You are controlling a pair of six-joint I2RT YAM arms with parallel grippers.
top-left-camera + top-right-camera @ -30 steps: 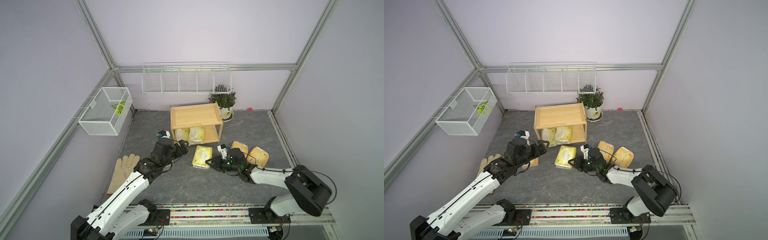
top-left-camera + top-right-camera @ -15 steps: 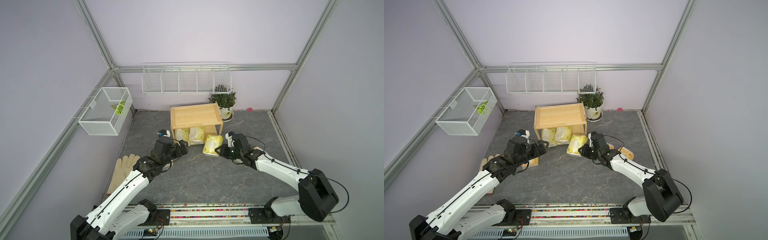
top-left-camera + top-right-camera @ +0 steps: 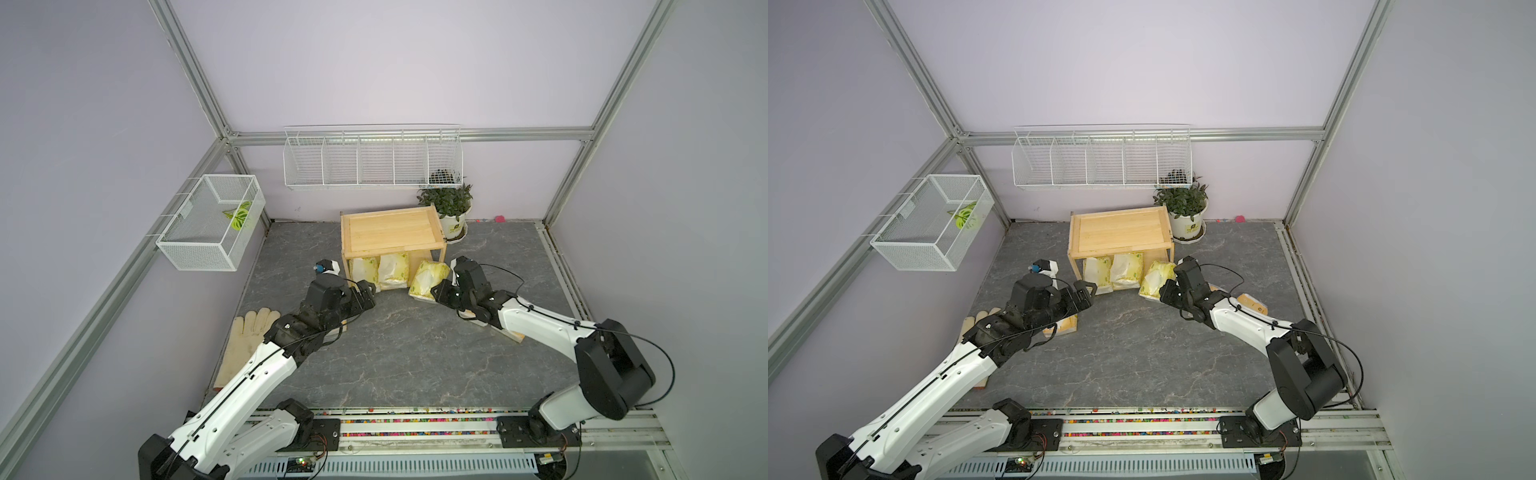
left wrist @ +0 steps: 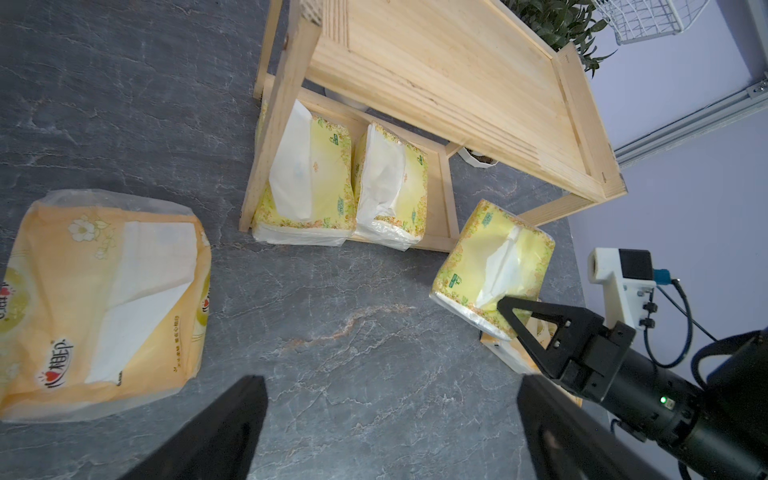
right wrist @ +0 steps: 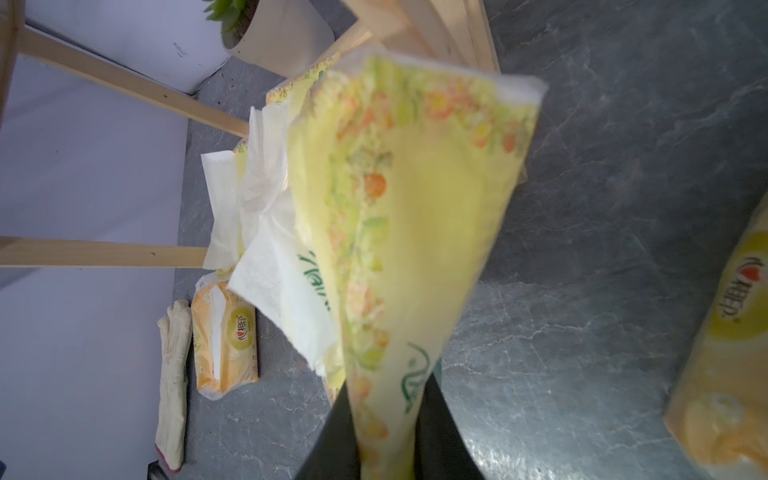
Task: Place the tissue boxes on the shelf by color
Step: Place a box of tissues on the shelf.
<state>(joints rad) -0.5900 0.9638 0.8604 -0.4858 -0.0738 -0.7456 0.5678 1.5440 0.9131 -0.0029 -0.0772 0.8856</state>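
Grey marbled tabletop (image 3: 395, 353) lay below. On it, the left gripper (image 3: 363, 293) hovered, fingers spread, near an orange-yellow soft plastic tissue pack (image 4: 104, 299). Two lemon-yellow plastic tissue packs (image 3: 365, 270) sat on the pale wooden two-tier shelf (image 3: 390, 228), lower tier. The right gripper (image 3: 436, 291) clenched a third lemon-yellow pack (image 3: 428, 276), tilted beside its right post.

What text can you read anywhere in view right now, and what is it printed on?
"心相印": orange tissue pack, left wrist view.
"心相印": another orange tissue pack, right wrist view.
Green script on the lemon-yellow tissue pack: stylised, unreadable.
Other fine print on these packs, and the plant pot label: too small.
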